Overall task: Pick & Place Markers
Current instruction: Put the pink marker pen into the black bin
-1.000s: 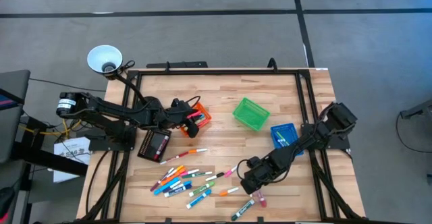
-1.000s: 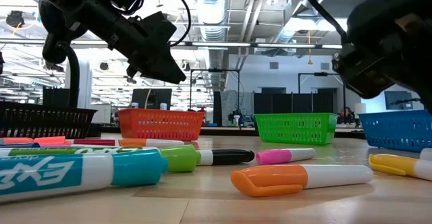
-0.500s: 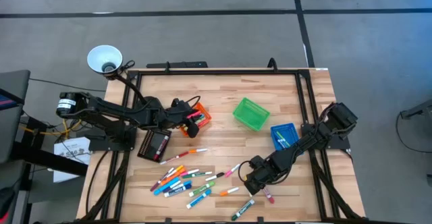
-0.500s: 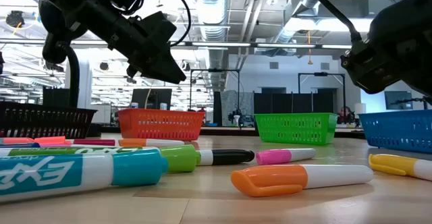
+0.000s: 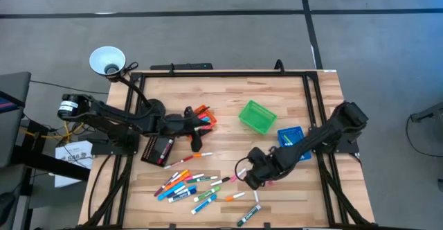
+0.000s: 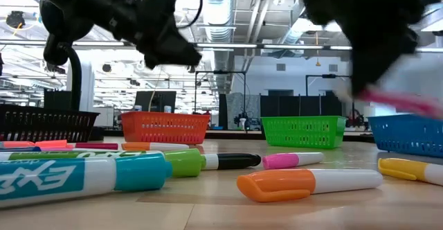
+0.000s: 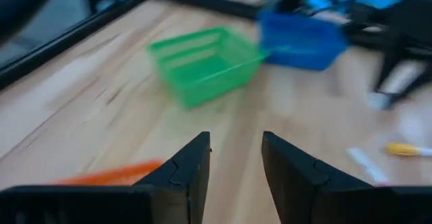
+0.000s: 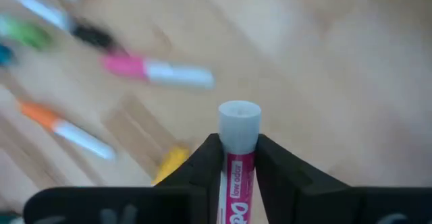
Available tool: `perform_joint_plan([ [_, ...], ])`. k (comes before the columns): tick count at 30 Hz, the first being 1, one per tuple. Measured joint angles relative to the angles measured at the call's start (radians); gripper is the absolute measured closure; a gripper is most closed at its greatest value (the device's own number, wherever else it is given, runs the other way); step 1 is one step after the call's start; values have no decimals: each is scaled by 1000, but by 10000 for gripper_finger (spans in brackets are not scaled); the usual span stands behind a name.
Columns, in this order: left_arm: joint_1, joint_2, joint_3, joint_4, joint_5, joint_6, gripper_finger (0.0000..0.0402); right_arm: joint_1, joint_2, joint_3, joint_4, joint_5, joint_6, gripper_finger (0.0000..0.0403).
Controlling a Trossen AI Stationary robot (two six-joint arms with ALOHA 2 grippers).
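At the far left of the table (image 5: 228, 95), a black bin (image 5: 158, 148) is seen by the left edge, and the left gripper (image 5: 196, 141) is held just right of it, beside the orange bin (image 5: 205, 118). In the left wrist view its fingers (image 7: 187, 173) are parted with nothing between them, so the arm is judged to be free for a fresh pick.

Nearer and slightly right, the main scatter of markers (image 5: 187, 186) is spread flat on the bare wood, mixed in colour and angle; in the low view an orange-capped marker (image 6: 308, 183) and a pink one (image 6: 292, 160) lie apart from the rest. More strays are seen near the front edge, among them a green-capped marker (image 5: 248, 215).

Toward the middle, the green bin (image 5: 257, 116) stands tilted on the far half, open side up to receive markers.

Right of the scatter, the right gripper (image 5: 250, 178) is held over the table. In the right wrist view its fingers (image 8: 273, 163) are closed around a pink marker (image 8: 237, 156), gripped on the barrel with the pale end projecting forward; that hold is judged to keep it steady for carrying. In the low view it is seen clear of the wood.

Farther right, the blue bin (image 5: 291, 138) sits beside the right arm.
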Motion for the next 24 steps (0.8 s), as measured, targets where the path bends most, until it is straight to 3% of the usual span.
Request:
perform_joint_plan([
  [7,-17,0,1,87,27,27,271,12,-180,155,-150,402,-269,343],
  [11,-17,0,1,93,29,27,271,69,-306,151,-116,722,-429,339],
  [13,-18,0,0,115,64,27,271,92,-346,116,-116,808,-466,339],
  [19,-19,0,0,275,220,76,271,88,-388,-94,113,842,-484,339],
  [22,-19,0,0,329,238,108,271,41,-374,-191,318,799,-602,338],
  [24,-18,0,0,335,239,105,271,3,-372,-246,461,717,-726,338],
])
